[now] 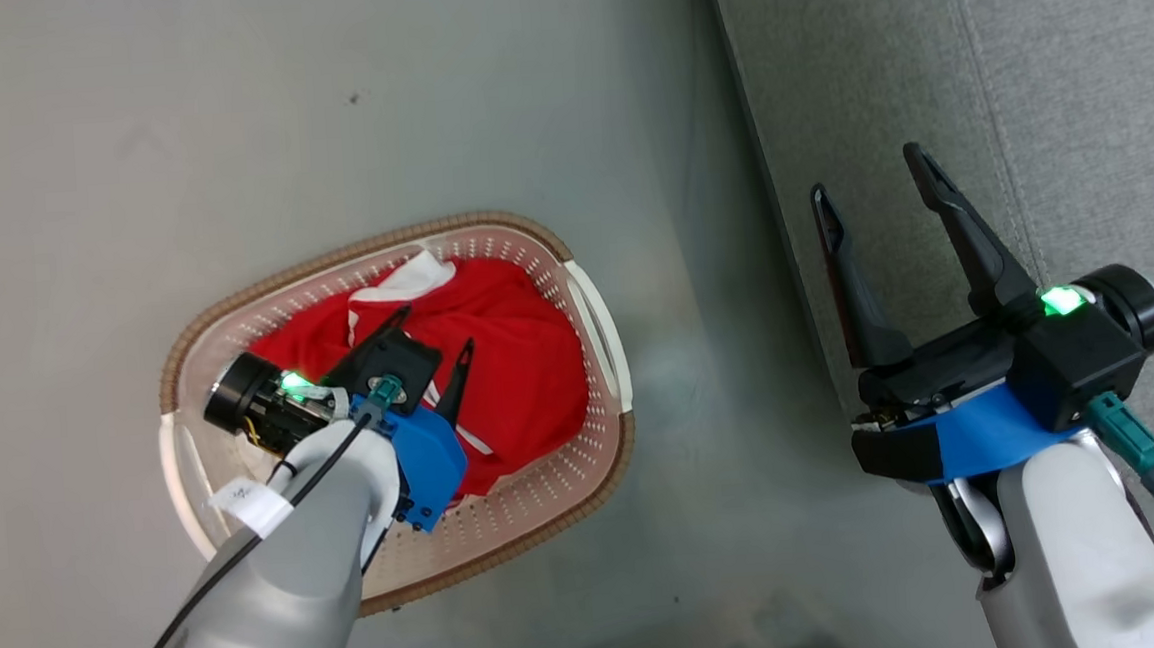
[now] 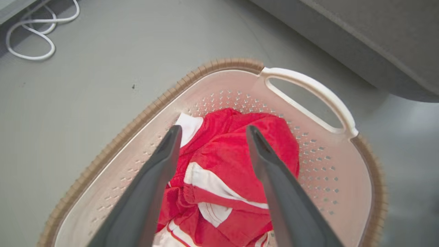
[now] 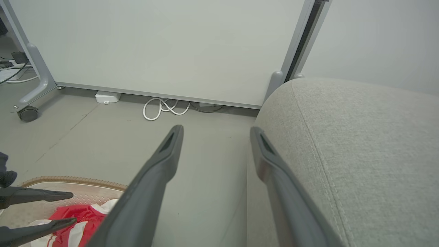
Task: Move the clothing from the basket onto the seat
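Note:
Red clothing [image 1: 510,368] with white trim lies bunched in the cream basket [image 1: 597,323], which stands on the floor left of the grey seat [image 1: 1073,83]. My left gripper [image 1: 434,331] hangs open just above the pile, fingers spread over the red fabric [image 2: 233,161] and holding nothing. The basket's white handle [image 2: 319,92] is beyond its fingers. My right gripper [image 1: 869,181] is open and empty over the seat's left edge [image 3: 343,137]. In the right wrist view, the left arm's fingers [image 3: 37,195] show at the lower left over the clothing [image 3: 75,219].
Grey floor [image 1: 323,109] surrounds the basket. A white partition panel [image 3: 164,44] on a castor foot [image 3: 27,113] stands behind, with a coiled white cable [image 3: 164,108] and a small white box [image 3: 107,97] at its base. Another white cable loop [image 2: 31,34] lies on the floor.

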{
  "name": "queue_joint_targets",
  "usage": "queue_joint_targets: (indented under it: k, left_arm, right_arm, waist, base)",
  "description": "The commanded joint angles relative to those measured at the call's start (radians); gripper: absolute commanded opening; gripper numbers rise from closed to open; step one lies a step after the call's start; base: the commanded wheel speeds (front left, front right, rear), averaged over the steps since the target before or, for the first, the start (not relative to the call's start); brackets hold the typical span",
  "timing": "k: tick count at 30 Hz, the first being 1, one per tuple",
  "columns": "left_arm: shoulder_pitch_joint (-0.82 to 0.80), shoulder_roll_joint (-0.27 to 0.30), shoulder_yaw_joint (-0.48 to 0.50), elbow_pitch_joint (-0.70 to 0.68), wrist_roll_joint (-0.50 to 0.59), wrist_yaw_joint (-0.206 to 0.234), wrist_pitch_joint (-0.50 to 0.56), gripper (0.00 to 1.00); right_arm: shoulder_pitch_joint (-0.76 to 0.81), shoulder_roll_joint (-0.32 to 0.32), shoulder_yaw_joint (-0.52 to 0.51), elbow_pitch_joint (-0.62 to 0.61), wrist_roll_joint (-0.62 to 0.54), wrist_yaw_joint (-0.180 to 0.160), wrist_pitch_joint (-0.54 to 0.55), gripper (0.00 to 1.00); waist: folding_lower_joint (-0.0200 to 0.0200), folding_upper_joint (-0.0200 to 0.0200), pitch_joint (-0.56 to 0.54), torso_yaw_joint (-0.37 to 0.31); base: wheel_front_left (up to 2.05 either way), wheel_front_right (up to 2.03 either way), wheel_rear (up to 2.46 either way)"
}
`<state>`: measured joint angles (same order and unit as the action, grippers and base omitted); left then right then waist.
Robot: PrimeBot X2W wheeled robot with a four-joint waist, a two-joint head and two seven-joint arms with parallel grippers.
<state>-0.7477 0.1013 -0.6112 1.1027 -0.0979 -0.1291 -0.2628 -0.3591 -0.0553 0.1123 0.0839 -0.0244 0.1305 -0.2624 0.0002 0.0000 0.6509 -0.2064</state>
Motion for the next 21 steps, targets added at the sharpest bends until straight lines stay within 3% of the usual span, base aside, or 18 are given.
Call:
queue_joint_targets:
  k: [1, 8, 21]
  left_arm:
    - [-0.037, 0.003, -0.016, 0.026, -0.013, -0.001, 0.001, 1.0]
    - [-0.127, 0.013, -0.095, 0.127, -0.062, -0.001, 0.031, 1.0]
    - [-0.225, 0.053, -0.181, 0.166, -0.197, -0.001, 0.17, 1.0]
  right_arm:
    - [-0.021, -0.005, 0.001, -0.012, 0.004, 0.0, -0.004, 1.0]
    - [-0.043, -0.01, 0.003, -0.046, 0.009, 0.0, -0.004, 1.0]
    - [-0.065, -0.014, 0.013, -0.076, 0.023, 0.0, -0.004, 1.0]
  waist:
    - [-0.0002, 0.0, 0.045, -0.014]
    - [-0.0002, 0.0, 0.128, -0.021]
    - [-0.0002, 0.0, 0.241, -0.04]
  base:
    - [0.0, 0.0, 0.0]
    - [0.0, 0.0, 0.0]
    - [0.0, 0.0, 0.0]
